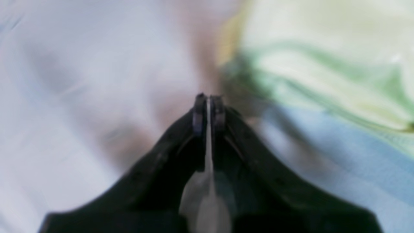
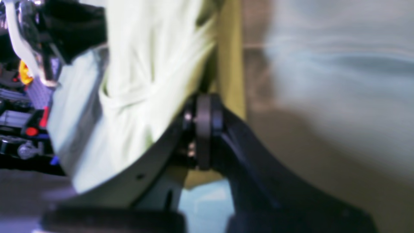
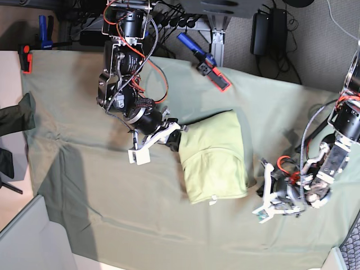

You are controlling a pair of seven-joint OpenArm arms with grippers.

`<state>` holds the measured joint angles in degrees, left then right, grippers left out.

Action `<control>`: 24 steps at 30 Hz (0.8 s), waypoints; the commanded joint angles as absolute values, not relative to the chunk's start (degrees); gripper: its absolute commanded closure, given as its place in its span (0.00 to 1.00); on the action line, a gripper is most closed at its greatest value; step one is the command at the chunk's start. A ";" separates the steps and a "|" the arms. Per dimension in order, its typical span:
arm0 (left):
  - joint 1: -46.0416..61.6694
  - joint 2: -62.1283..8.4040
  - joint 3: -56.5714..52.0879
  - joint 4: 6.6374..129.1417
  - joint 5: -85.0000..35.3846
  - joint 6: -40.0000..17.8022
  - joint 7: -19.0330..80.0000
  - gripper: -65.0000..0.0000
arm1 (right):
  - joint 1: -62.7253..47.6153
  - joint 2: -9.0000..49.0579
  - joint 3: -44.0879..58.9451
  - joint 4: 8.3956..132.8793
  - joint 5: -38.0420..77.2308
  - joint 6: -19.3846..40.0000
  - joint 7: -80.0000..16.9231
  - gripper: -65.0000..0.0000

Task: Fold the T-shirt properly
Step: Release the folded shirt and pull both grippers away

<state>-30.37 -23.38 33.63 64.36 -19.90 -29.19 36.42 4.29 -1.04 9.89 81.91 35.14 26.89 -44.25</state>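
The right gripper (image 3: 179,138) is clamped on the left edge of the soft pale yellow-green cotton T-shirt (image 3: 216,154), mid-table. The left gripper (image 3: 270,198), closed and empty, sits right. Limp fabric; grasp hems.

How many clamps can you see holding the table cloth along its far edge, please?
3: a blue clamp and a red clamp at the left corner, a blue-and-red clamp near the middle. Others may be hidden.
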 commanded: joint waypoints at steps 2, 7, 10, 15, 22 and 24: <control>-32.32 -23.00 31.40 66.67 -21.91 -30.44 36.75 0.96 | 5.19 -1.54 9.85 83.05 36.42 30.26 -43.35 1.00; -32.03 -23.05 27.05 67.57 -26.68 -30.70 39.55 0.96 | 5.19 -1.93 6.92 83.05 36.42 30.26 -43.53 1.00; -32.01 -23.27 24.21 67.57 -28.84 -32.03 40.23 0.96 | 5.19 -1.93 3.01 83.05 36.42 30.26 -43.53 1.00; -31.99 -23.99 19.33 67.57 -34.74 -34.35 41.98 0.96 | 5.21 -1.93 -2.59 83.05 34.28 30.24 -43.51 1.00; -29.63 -27.66 13.74 69.69 -41.39 -38.89 45.25 0.96 | 5.19 -0.80 -0.56 84.23 29.74 30.24 -43.55 1.00; -27.81 -29.63 12.99 72.40 -41.78 -38.85 45.52 0.96 | 5.17 0.91 0.03 85.71 29.32 30.22 -43.79 1.00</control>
